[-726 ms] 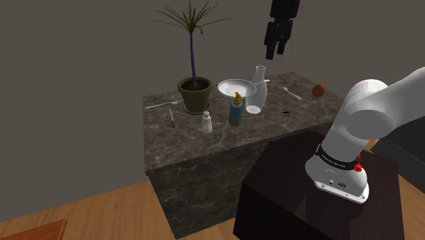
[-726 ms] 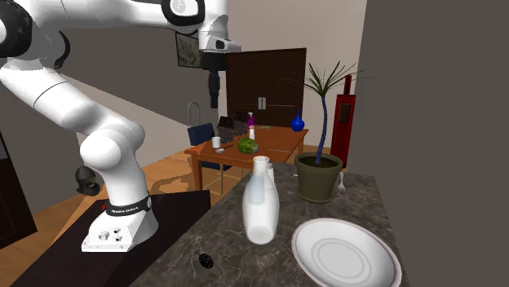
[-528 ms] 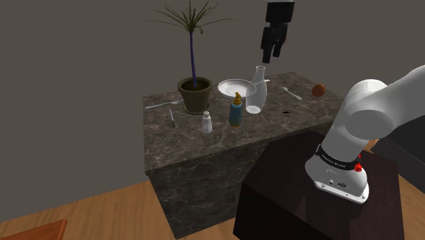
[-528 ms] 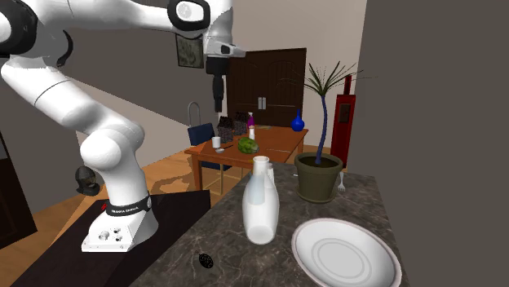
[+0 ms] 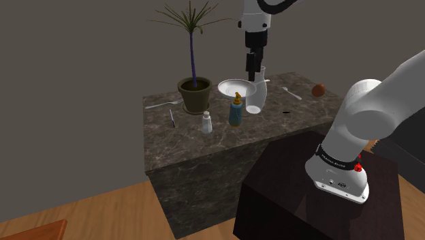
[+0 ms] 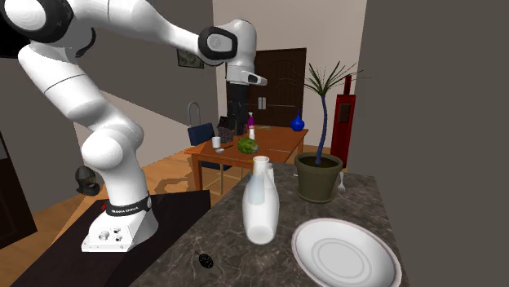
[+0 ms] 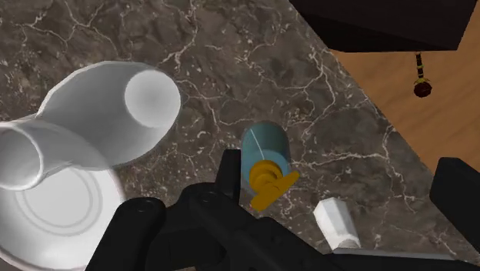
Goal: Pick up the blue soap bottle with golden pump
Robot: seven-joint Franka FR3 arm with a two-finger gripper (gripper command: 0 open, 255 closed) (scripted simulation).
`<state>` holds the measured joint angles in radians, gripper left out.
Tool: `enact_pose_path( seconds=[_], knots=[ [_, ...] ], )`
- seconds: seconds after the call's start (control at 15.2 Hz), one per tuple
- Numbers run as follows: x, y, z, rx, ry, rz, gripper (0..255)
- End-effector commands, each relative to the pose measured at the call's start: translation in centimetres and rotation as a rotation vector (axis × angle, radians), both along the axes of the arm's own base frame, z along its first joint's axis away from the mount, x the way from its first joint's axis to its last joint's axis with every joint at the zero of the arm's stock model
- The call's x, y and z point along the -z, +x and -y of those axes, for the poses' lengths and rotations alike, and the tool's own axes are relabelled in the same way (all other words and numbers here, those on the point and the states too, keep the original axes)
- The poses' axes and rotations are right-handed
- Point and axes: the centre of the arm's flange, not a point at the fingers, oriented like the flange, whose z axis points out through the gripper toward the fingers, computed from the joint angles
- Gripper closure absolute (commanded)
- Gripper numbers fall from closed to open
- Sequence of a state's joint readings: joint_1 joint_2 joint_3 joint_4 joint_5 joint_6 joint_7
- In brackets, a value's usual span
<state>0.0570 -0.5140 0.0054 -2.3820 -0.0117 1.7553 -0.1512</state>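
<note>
Soap bottle [image 5: 235, 112], blue with a golden pump, stands upright on the dark marble counter [image 5: 197, 143], just beside the white jug [image 5: 256, 94], on the shoulder view's left of it. The gripper [image 5: 253, 67] hangs above the bottle, fingers spread apart, holding nothing.

The soap bottle [image 5: 235, 112] is blue with a golden pump on top. The stone counter [image 5: 197, 146] is dark grey with thin white lines all over it. The jug [image 5: 256, 94], the plate [image 5: 228, 86] and the little shaker [image 5: 206, 123] are plain white. The plant pot [image 5: 195, 94] is dark green and the stem is purple. The gripper [image 5: 251, 68] is all black, the arm [image 5: 371, 112] is white, and the floor [image 5: 102, 211] is brown wood.
</note>
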Motion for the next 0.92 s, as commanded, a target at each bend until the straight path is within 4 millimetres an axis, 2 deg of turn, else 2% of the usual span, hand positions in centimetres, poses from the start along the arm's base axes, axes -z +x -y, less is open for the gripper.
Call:
enact_pose_path(
  seconds=[0.0, 0.66, 0.86],
  knots=[
    [2.6, 1.8, -0.4, -0.057, -0.017, -0.014, 0],
    [14.1, 9.4, -2.1, -0.327, -0.100, -0.087, 0],
    [15.3, 9.5, -2.1, -0.329, -0.101, -0.088, 0]
  ],
)
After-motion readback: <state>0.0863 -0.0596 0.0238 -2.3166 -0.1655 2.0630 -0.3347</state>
